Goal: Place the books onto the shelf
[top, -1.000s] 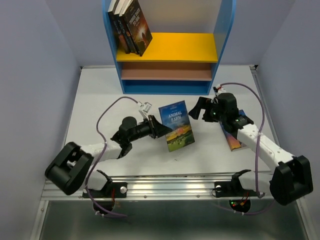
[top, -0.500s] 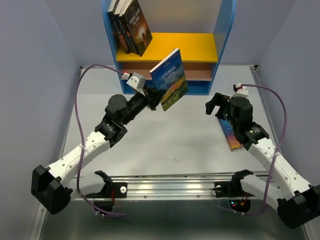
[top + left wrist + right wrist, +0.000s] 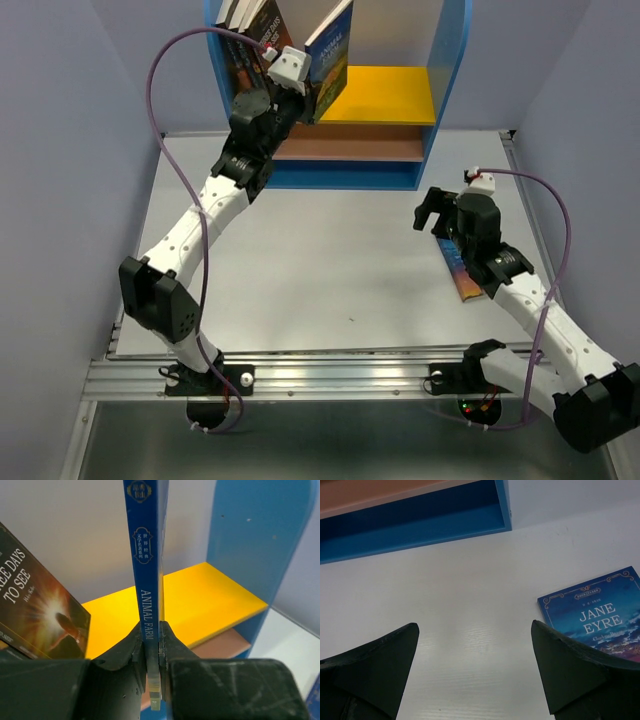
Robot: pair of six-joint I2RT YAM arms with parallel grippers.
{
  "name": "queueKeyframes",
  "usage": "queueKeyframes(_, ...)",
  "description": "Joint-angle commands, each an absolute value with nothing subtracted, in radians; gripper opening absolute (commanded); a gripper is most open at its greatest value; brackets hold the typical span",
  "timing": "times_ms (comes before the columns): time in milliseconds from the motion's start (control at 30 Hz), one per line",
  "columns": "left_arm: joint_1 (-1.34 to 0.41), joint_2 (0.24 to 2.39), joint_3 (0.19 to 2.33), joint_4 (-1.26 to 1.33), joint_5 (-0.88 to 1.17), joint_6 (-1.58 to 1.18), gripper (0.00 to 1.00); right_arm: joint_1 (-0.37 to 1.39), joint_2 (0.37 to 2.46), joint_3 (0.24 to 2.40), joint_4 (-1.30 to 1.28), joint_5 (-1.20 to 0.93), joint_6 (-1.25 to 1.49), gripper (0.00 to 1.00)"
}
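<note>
Animal Farm book (image 3: 144, 555), pinched by left end effector (image 3: 151, 635), has risen to shelf (image 3: 452, 60).

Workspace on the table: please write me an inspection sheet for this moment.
Surface: white table, no spill.
Job's things: Animal Farm book upright at the shelf, over its yellow board; other books lean beside it; Jane Eyre book flat on the table.
Clutter: nothing seen.
Grippers: left tool shut on Animal Farm book; right tool open, empty, near Jane Eyre book.
Cables: purple cable loops along each arm.
Surroundings: pale walls; metal rail at near edge.
</note>
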State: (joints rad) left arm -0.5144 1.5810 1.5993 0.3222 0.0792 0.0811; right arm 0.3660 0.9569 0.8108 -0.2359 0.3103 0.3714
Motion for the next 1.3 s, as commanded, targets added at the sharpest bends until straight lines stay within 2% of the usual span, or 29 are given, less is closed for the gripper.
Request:
queueKeyframes(0,-0.436,1.666,1.799,0.359,0.147,0.091,0.0,0.36,0.972,0.81,-0.222,0.328,0.354,1.0)
queueKeyframes(333,-0.364,1.902,2.054,0.272,0.123,0.023,0.0,0.36,1.037,0.833,-0.224,0.316,0.35,1.0)
queueKeyframes(633,-0.351,1.922,2.01,0.324,-0.035,-0.041,0.0,0.36,1.052,0.83,-0.222,0.316,0.354,1.0)
queueKeyframes(1133,-0.322,1.917,1.971,0.308,-0.141,-0.087,0.0,0.36,1.086,0.844,-0.224,0.305,0.35,1.0)
queueKeyframes(1267,-0.318,1.919,1.959,0.313,-0.155,-0.089,0.07,0.36,1.097,0.848,-0.224,0.302,0.348,1.0)
